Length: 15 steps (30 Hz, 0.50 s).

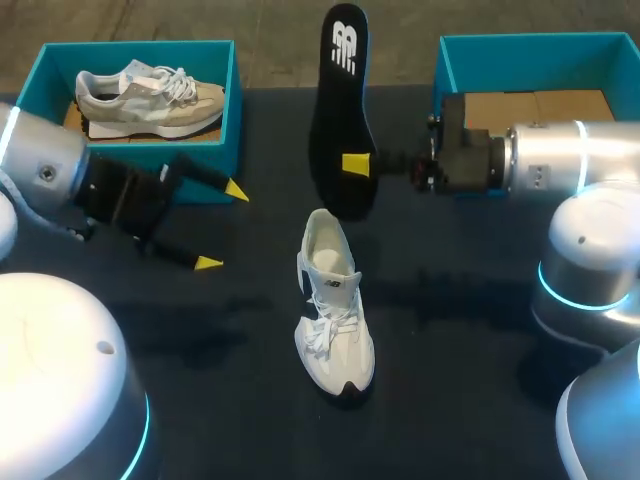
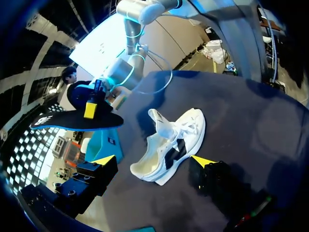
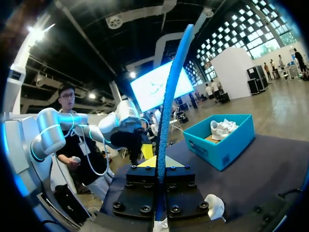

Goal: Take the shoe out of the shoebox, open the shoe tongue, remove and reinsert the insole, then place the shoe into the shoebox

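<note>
From above, the white shoe [image 1: 333,310] lies on the dark table [image 1: 470,330], out of any box, near the middle, toe toward the near edge and tongue pulled up. The right pincer [image 1: 357,165] is clamped on the black insole [image 1: 340,100], which hangs flat above the table beyond the shoe's heel. Behind that arm stands the right box [image 1: 470,50], teal, with bare cardboard inside. The left box [image 1: 225,100] holds a grey shoe [image 1: 150,95]. The left pincer [image 1: 222,227] hovers just beside that box, its fingers spread wide with nothing between them.

From the left wrist, the left pincer [image 2: 153,162] stands wide apart and empty. The white shoe [image 2: 169,142] stands on its sole ahead of it, opening facing the camera. Beyond, the insole [image 2: 72,118] is held level in the right pincer [image 2: 90,108].

From the right wrist, the right pincer [image 3: 161,162] is closed tight on the insole [image 3: 171,96], seen edge-on, rising straight from the fingers. The left box [image 3: 222,145] stands ahead with the grey shoe [image 3: 223,128] in it. A bit of the white shoe [image 3: 212,205] shows under the pincer.
</note>
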### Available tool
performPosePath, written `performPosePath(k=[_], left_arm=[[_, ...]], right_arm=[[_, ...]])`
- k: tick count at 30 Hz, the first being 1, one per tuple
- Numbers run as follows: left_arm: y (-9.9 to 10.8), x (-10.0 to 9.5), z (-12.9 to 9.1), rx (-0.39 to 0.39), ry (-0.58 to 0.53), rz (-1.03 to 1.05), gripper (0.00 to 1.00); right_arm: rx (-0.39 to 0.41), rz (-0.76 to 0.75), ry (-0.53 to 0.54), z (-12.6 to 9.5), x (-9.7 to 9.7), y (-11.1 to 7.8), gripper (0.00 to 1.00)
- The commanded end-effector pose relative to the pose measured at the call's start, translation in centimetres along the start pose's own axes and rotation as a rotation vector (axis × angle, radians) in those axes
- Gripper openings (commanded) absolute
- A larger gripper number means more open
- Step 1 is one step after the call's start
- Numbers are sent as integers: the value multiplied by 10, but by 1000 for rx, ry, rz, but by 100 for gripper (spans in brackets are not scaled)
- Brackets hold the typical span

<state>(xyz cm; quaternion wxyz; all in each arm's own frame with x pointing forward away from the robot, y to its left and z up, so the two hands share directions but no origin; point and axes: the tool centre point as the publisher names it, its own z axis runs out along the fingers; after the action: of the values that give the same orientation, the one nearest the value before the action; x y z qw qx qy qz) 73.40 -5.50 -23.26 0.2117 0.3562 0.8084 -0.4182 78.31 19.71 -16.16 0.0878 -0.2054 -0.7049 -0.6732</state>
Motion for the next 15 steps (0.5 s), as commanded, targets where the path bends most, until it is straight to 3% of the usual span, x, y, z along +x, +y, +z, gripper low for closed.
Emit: performPosePath(k=[1,15], left_arm=[[9,2,11,-16,8,-14,100],[44,7,24,-32,-19,-83,100]], right_arm=[[7,0,5,6,-4,3,0],[7,0,5,6,-4,3,0]])
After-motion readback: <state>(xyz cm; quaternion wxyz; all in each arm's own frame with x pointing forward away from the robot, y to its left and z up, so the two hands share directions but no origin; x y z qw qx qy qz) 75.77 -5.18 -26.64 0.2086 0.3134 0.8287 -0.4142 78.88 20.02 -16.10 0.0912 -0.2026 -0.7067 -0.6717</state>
